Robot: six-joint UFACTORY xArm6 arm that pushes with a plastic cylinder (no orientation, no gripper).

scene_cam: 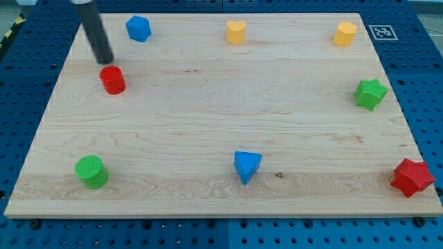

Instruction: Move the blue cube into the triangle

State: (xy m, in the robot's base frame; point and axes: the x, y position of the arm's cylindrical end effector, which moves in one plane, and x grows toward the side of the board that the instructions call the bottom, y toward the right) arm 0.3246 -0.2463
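Observation:
The blue cube (138,28) sits near the board's top edge at the upper left. The blue triangle (247,165) lies low in the middle of the board, far from the cube. My dark rod comes down from the top left, and my tip (105,61) rests on the board left of and below the blue cube, just above the red cylinder (112,80). The tip is apart from the cube.
A green cylinder (91,171) stands at the lower left. A yellow heart-like block (236,32) and a yellow hexagon (345,33) sit along the top. A green star (369,93) and a red star (412,178) are at the right edge of the wooden board (208,104).

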